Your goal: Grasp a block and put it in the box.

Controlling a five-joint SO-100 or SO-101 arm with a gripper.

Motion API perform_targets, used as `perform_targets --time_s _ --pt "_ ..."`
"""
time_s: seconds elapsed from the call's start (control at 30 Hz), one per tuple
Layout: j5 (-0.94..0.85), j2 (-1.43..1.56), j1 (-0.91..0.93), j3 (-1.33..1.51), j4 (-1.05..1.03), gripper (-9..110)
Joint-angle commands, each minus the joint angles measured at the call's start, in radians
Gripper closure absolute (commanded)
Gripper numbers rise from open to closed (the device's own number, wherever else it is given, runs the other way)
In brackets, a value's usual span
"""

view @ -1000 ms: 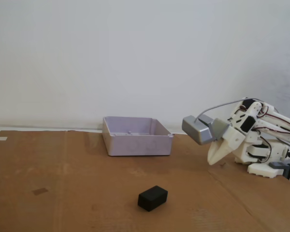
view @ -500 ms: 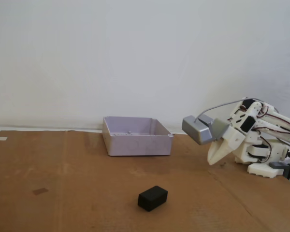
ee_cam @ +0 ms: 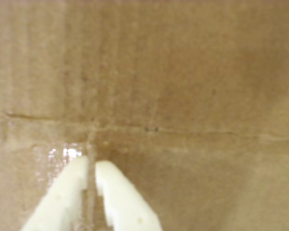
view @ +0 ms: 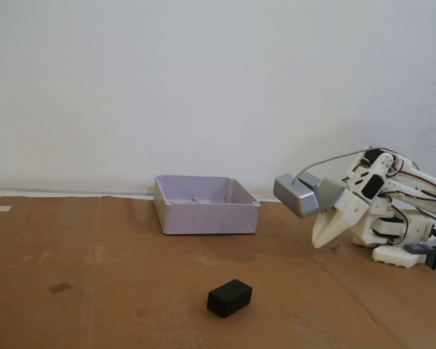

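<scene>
A: Where is the block (view: 229, 298) right now?

B: In the fixed view it lies alone on the cardboard-covered tabletop (view: 94, 291), at about 6 o'clock from the box (view: 206, 205), well apart from it and untouched.

A: And the hand?

B: The hand (view: 320, 242) is folded in near the arm's base, at roughly 3 o'clock from the box, fingers pointing down at the cardboard. It looks like a parked pose, judging from how far it sits from the block.

A: Clenched or released?

B: Clenched on nothing. In the wrist view the two white fingers (ee_cam: 120, 202) stand nearly together, only a thin slit between them, with bare cardboard below.

A: So what does the next move call for?

B: Likely a reach out toward 8 o'clock from the hand, with the fingers spread wide enough to straddle the block.
</scene>
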State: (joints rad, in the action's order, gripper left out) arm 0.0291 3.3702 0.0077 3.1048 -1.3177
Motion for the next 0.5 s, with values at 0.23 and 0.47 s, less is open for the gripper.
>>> perform_targets --time_s 0.23,0.47 --pt "0.014 0.032 0.012 0.041 -0.135 101" --pt "0.006 0.026 0.011 0.041 -0.121 101"
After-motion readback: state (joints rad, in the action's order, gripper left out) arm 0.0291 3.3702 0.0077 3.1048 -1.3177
